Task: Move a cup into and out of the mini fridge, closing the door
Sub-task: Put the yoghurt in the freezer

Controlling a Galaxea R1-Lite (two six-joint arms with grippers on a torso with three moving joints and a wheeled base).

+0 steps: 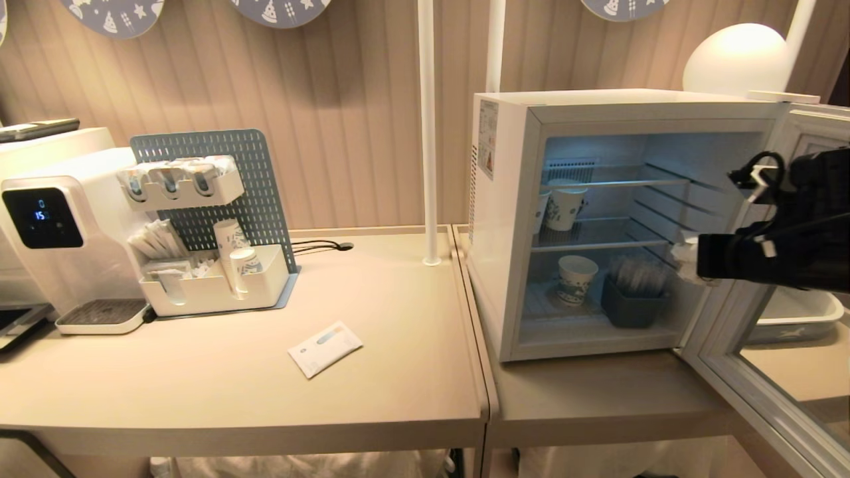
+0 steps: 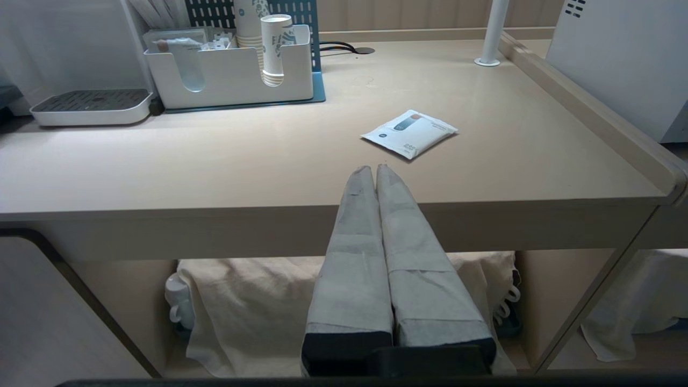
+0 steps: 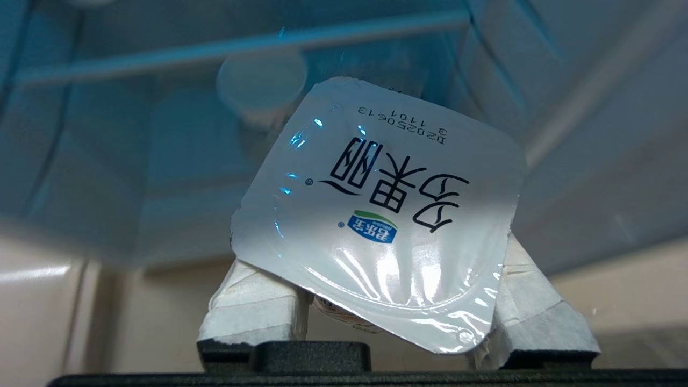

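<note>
The right claw (image 3: 376, 301) is gripping the small white foil-lidded plastic cup (image 3: 384, 215) at the open white mini fridge (image 1: 505, 219); placing inside and closing its glass door (image 1: 764, 392) are remaining. The left claw (image 2: 374, 171) is resting clenched, holding nothing.

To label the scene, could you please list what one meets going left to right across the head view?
White water dispenser → blue pegboard organizer with white trays → flat white sachet → white pole → open white mini fridge → right gripper holding small white cup.

Black right arm (image 1: 783, 255), cables; white-taped fingers (image 3: 252, 306).
</note>
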